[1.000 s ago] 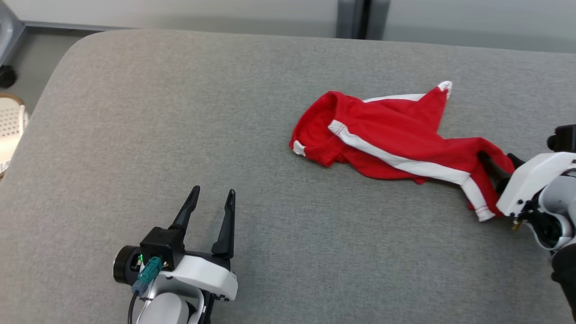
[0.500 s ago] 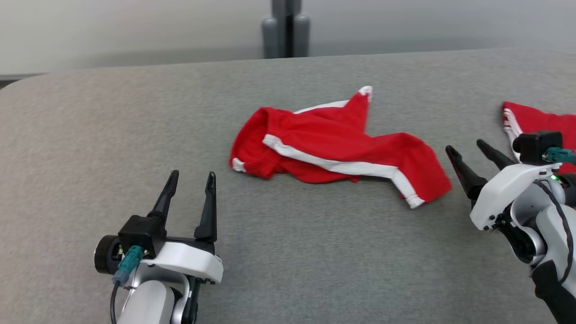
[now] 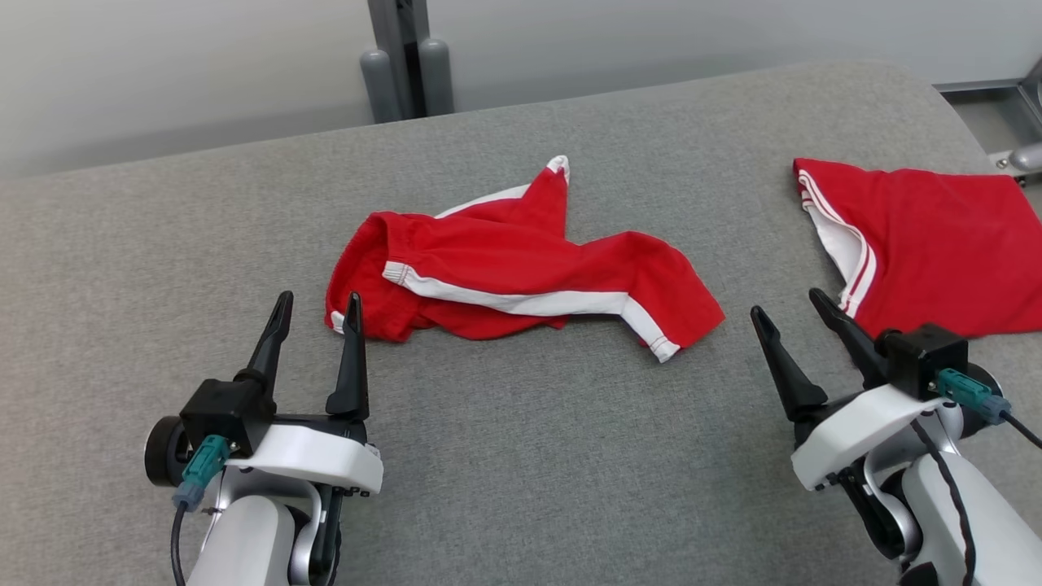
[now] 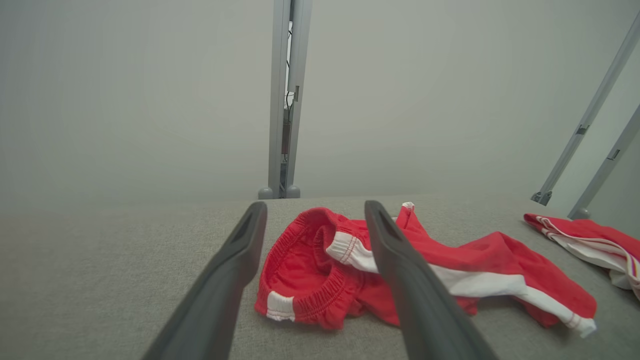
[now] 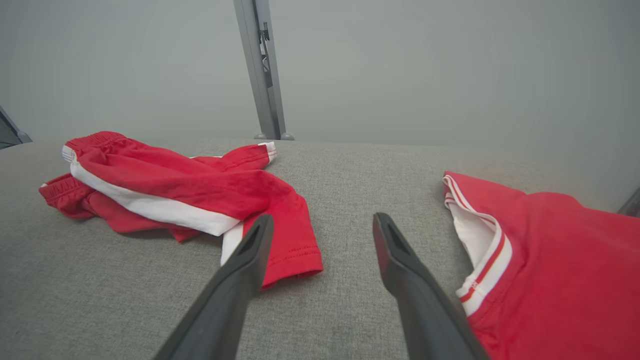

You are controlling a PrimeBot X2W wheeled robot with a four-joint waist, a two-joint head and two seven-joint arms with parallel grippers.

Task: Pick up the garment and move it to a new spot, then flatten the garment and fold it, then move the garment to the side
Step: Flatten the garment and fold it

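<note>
The red shorts [image 3: 521,281] with the white side stripe are lying crumpled in the middle of the grey bench [image 3: 521,488], their long axis running roughly left to right across the head view. The gathered waistband [image 4: 300,295] is sitting at the left end and one leg hem [image 5: 292,262] is trailing off to the right. The left fingers [image 3: 351,358] are standing spread wide and holding nothing, pointing away from the robot, with the inner tip just beside the waistband corner; in the left wrist view the waistband is lying straight ahead between them. The right fingers [image 3: 781,362] are likewise standing wide apart and empty, resting near the leg hem but not touching it. A red shirt [image 3: 936,236] with a white and red striped collar is lying flat just beside them on the far right. The left arm is looking the nearer of the two to the shorts, so a grasp at the waistband seems the natural start, with the right arm taking the hem. No brand, label or readable writing is showing on either piece of clothing.
</note>
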